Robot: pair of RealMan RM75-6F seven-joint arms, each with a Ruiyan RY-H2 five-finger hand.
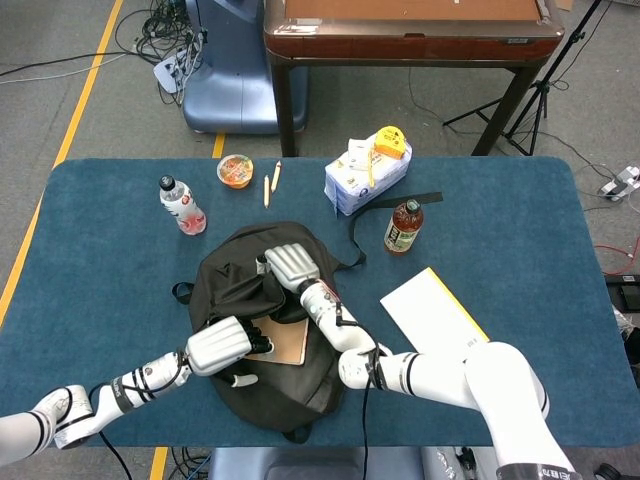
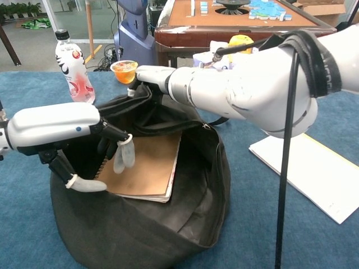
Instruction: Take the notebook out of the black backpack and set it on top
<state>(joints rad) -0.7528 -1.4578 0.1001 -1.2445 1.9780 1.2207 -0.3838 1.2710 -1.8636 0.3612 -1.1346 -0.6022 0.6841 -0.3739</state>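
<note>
The black backpack [image 1: 320, 375] [image 2: 146, 235] lies on the blue table with its mouth held wide. A brown spiral notebook [image 1: 287, 343] [image 2: 147, 165] lies flat inside it. My right hand [image 1: 290, 265] [image 2: 150, 77] grips the bag's upper rim and holds it up at the far side. My left hand [image 1: 220, 346] [image 2: 56, 126] reaches into the opening from the left. Its fingers [image 2: 120, 155] hang spread just over the notebook's spiral edge, and the thumb sits lower by the bag's near wall. It holds nothing.
A pink drink bottle [image 1: 182, 204] [image 2: 70, 66], a small cup [image 1: 235, 170] and two pencils [image 1: 271, 182] stand behind the bag. A tissue pack [image 1: 366, 172] and a tea bottle [image 1: 403, 226] are at the back right. A white booklet [image 1: 433, 315] [image 2: 314, 174] lies to the right.
</note>
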